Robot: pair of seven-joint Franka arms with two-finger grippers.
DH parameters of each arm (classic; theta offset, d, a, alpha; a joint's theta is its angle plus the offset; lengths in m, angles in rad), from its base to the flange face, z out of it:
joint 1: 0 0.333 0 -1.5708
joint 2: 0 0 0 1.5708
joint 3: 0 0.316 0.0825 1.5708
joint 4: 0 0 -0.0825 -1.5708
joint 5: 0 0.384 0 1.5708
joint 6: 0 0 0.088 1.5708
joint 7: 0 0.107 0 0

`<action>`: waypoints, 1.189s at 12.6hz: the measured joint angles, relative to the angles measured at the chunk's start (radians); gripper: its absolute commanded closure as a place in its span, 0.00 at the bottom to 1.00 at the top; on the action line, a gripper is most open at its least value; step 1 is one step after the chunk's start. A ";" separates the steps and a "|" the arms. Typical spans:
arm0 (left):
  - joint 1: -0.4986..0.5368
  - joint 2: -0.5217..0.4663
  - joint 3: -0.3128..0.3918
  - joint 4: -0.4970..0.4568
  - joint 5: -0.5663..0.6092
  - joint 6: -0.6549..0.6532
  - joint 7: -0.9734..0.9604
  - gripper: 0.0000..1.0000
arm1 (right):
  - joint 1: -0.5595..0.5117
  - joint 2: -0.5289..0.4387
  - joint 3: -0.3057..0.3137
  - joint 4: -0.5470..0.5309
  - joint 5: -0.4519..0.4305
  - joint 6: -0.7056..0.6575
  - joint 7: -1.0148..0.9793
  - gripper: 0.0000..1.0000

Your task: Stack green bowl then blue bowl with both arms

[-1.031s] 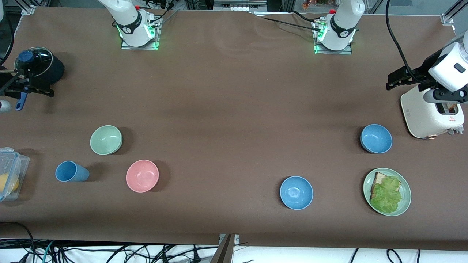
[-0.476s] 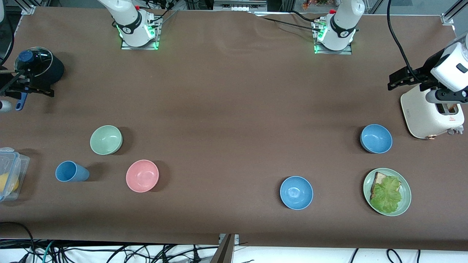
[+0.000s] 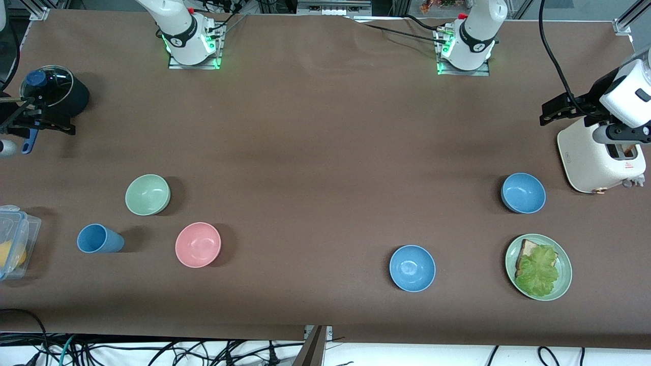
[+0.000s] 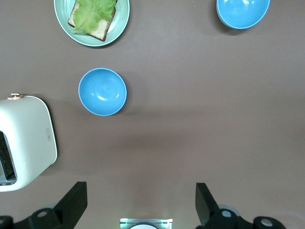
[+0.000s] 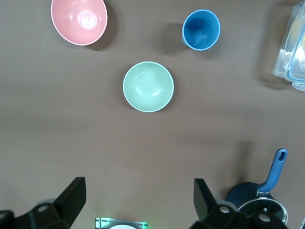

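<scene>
The green bowl sits upright and empty toward the right arm's end, and shows in the right wrist view. Two blue bowls lie toward the left arm's end: one near the toaster, also in the left wrist view, and one nearer the front camera. My left gripper hangs open and empty high beside the toaster. My right gripper hangs open and empty high beside the pot. Both are well apart from the bowls.
A pink bowl and a blue cup lie near the green bowl. A green plate holds toast and lettuce. A white toaster, a black lidded pot and a clear container stand at the table's ends.
The left arm's hand has shifted very slightly over the toaster. The bowls and the right arm have not visibly moved.
</scene>
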 measured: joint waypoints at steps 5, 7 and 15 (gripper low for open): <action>0.000 0.000 -0.002 -0.001 0.000 0.000 0.000 0.00 | 0.000 0.000 0.000 0.000 0.000 0.000 0.000 0.00; 0.000 -0.018 -0.006 -0.029 0.000 0.010 0.000 0.00 | 0.000 0.001 0.000 0.000 0.000 0.000 0.000 0.00; 0.000 -0.117 -0.027 -0.169 0.000 0.083 -0.001 0.00 | -0.001 0.012 0.000 -0.001 0.000 0.002 0.000 0.00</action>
